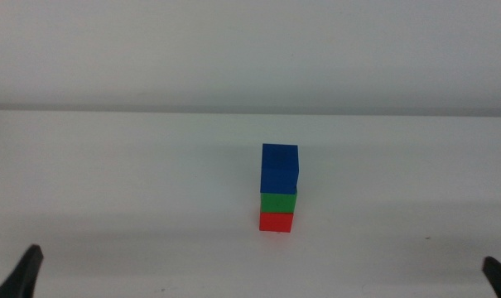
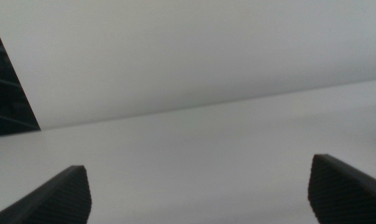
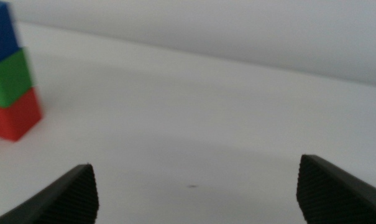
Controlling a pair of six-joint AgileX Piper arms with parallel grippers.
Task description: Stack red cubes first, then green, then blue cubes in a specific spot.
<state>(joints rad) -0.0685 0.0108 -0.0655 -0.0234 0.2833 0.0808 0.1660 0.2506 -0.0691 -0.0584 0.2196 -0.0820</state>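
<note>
In the middle view a stack of three cubes stands on the white table: the red cube (image 1: 276, 222) at the bottom, the green cube (image 1: 278, 203) on it, the blue cube (image 1: 280, 169) on top. The right wrist view shows the same stack at its edge, red cube (image 3: 12, 118), green cube (image 3: 9, 78), blue cube (image 3: 1, 38). My left gripper (image 2: 200, 193) is open over bare table, with only a tip (image 1: 22, 273) at the middle view's bottom left corner. My right gripper (image 3: 197, 190) is open too, well apart from the stack, its tip (image 1: 500, 271) at the bottom right corner.
The white tabletop (image 1: 134, 190) meets a pale wall at the back. A dark object (image 2: 4, 93) shows at the edge of the left wrist view.
</note>
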